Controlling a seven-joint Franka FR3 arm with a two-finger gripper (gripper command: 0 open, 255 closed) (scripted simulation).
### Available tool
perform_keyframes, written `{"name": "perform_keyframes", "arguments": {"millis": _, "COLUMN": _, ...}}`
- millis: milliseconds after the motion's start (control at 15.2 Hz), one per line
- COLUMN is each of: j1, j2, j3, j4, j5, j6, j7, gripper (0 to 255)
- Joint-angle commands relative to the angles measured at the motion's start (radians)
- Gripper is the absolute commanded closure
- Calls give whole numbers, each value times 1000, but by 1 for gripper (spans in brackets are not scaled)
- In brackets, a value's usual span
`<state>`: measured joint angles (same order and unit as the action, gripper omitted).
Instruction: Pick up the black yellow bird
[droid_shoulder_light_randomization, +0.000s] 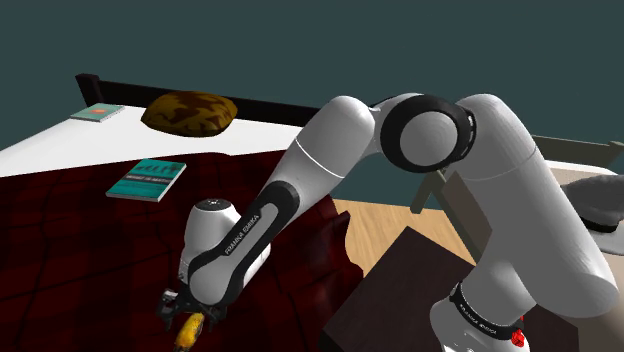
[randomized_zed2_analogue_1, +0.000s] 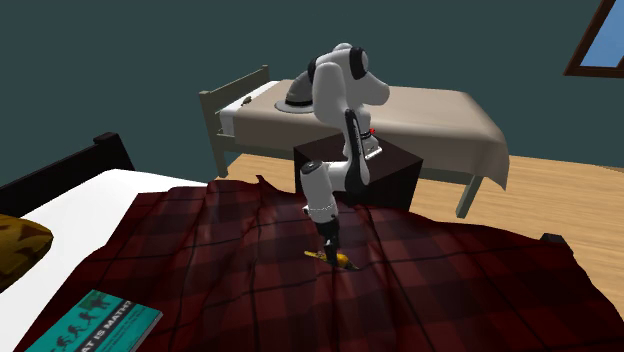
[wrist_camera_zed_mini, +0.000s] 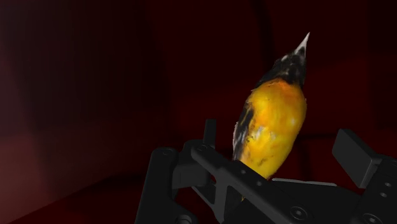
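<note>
The white Franka arm (droid_shoulder_light_randomization: 470, 170) rises from its base, bends at the elbow and stretches forward and steeply down, the forearm (droid_shoulder_light_randomization: 300, 190) sloping towards the hand. The wrist (droid_shoulder_light_randomization: 212, 250) turns the black gripper (droid_shoulder_light_randomization: 188, 320) almost straight down. Its two fingers (wrist_camera_zed_mini: 355, 153) stand apart, with open space between each pad and the gripper's centre line.

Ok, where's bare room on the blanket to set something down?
Free: blanket between the bird and the teal book, and the wide stretch on the second exterior view's right of the bird. Crowded: under the gripper, around the bird.
</note>
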<state>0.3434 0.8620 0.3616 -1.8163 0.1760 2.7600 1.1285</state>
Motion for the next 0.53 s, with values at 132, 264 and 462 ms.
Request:
{"name": "perform_keyframes", "arguments": {"millis": 132, "j1": 1, "j2": 18, "j3": -2, "j4": 5, "j5": -1, "j6": 12, "j7": -4, "gripper": 0}}
{"name": "perform_keyframes", "arguments": {"millis": 264, "j1": 2, "j2": 18, "j3": -2, "j4": 6, "j5": -1, "j6": 12, "j7": -4, "gripper": 255}}
{"name": "perform_keyframes", "arguments": {"millis": 462, "j1": 2, "j2": 18, "j3": -2, "j4": 6, "j5": -1, "j6": 12, "j7": -4, "gripper": 255}}
